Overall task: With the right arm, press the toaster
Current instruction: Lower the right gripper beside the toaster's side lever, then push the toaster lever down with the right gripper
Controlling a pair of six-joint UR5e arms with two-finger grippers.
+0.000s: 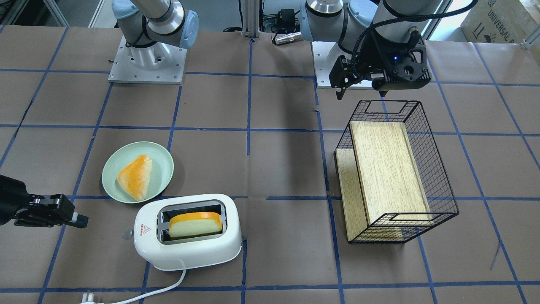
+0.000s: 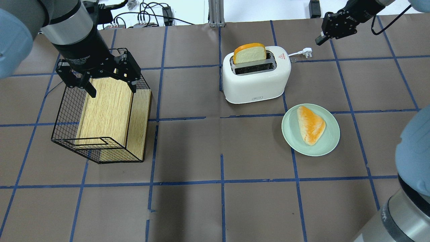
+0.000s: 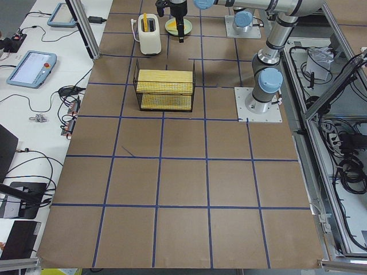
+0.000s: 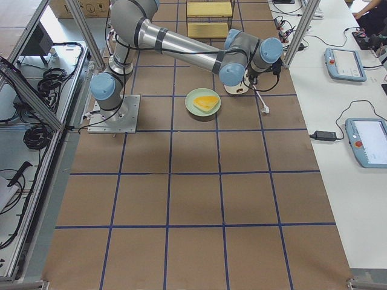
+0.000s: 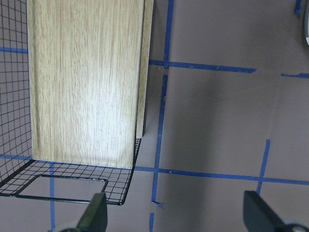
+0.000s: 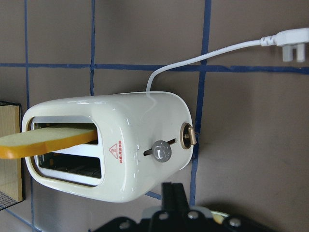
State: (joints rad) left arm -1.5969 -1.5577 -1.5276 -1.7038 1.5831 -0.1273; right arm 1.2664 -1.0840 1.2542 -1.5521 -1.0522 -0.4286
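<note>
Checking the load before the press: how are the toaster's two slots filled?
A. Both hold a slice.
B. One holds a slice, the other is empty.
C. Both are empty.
B: a single slice stands up out of one slot of the toaster, and the slot beside it has nothing in it.

a white toaster (image 1: pixel 190 249) and the right arm (image 4: pixel 181 51) by the green plate (image 2: pixel 322 148)
the toaster is shiny and round. it stands upright just beside the plate, on the side away from the robot's base. a bread slice (image 1: pixel 196 223) sticks up out of the slot farther from the plate. the right arm is silver with pale blue caps. its black gripper (image 2: pixel 318 40), fingers together, hangs beyond the plate, near the toaster's knob end, not touching it.
</note>
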